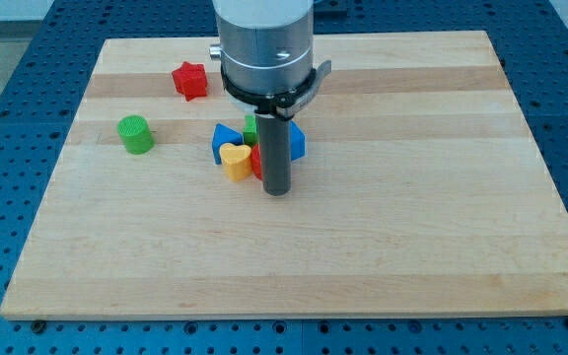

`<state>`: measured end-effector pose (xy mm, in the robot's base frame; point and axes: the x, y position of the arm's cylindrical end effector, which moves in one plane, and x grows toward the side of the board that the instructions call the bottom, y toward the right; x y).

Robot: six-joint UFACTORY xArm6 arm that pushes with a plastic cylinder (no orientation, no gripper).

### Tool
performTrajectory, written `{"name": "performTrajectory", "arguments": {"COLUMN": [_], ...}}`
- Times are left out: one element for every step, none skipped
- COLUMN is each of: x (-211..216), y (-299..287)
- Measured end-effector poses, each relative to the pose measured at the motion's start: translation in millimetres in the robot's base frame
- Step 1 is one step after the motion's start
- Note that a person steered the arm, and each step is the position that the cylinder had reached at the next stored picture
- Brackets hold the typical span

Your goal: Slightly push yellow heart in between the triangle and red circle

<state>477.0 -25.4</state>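
Note:
The yellow heart (235,162) lies near the board's middle, touching a blue triangle (224,141) at its upper left and a red block (256,164) at its right, mostly hidden by the rod. My tip (278,191) rests on the board just right of and below the red block, close to the yellow heart's right side. A green block (250,127) and another blue block (296,141) sit behind the rod, partly hidden.
A red star (190,80) lies at the upper left. A green cylinder (135,134) stands at the left. The wooden board (412,217) sits on a blue perforated table.

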Motion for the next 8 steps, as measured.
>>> {"name": "performTrajectory", "arguments": {"x": [-2,14,19,10,2,-9,-20,-20], "y": [0,-26,-49,-73,-72,-69,-69,-75]}}
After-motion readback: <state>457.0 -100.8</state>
